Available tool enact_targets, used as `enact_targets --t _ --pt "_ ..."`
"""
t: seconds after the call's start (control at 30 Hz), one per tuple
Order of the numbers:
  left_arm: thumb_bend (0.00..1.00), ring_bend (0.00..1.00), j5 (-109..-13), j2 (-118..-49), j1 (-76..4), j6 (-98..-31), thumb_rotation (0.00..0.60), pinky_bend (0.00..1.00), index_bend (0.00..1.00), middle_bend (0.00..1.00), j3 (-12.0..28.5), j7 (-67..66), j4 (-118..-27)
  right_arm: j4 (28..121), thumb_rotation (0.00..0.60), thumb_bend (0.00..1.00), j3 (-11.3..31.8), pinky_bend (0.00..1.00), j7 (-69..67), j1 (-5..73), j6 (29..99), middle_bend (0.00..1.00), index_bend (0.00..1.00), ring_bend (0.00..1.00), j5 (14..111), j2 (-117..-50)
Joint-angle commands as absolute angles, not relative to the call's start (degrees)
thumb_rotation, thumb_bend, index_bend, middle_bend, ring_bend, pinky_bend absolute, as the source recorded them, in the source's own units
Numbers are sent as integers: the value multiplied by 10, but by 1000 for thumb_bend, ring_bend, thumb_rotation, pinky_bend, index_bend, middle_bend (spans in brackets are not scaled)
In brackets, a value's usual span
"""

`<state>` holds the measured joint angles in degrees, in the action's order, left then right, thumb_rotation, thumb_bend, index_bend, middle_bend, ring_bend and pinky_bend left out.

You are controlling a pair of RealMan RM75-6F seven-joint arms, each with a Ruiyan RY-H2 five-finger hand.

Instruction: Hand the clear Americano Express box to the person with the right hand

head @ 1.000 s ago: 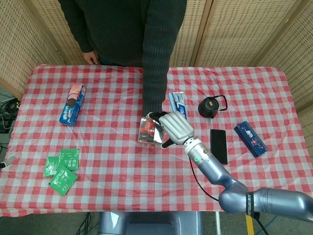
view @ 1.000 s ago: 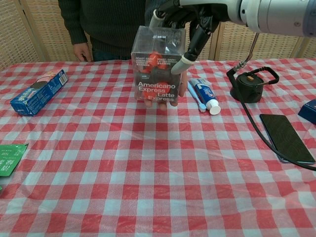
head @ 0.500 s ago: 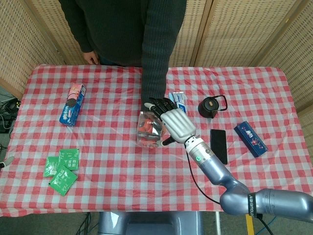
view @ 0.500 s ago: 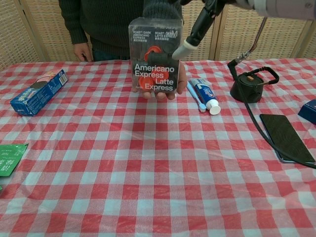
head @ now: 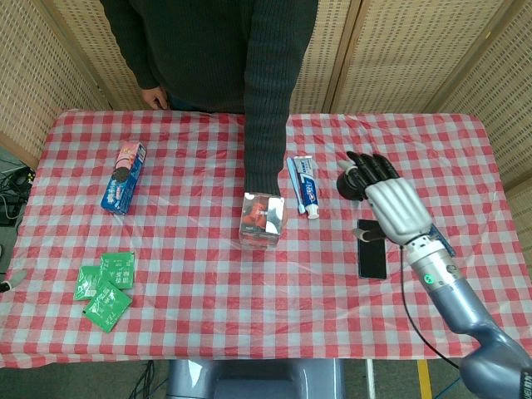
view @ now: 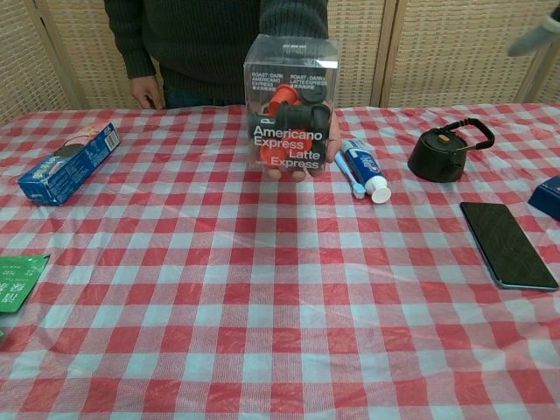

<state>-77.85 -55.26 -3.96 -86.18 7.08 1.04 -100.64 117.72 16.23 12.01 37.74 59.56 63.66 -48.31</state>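
The clear Americano Express box is held aloft from below in the person's hand — the right hand, fingers spread and empty, is best drawn clear above the teapot and phone.

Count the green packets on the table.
3, clustered at the near-left corner: one on the left, one beside it, one nearest the edge. They overlap, so more may be hidden.
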Motion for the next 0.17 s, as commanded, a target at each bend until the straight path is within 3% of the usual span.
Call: enact_targets --t 0.03,0.17 --pt "0 0 -799 -549 -29 -880 600 0 0 0 63 19 -1012 1104 600 0 103 0 27 300 622 0 0 0 741 -462" --pt "0 0 -818 -549 -18 -899 600 0 0 0 55 26 -1016 1021 600 0 65 0 -33 253 663 0 0 0 808 -488"
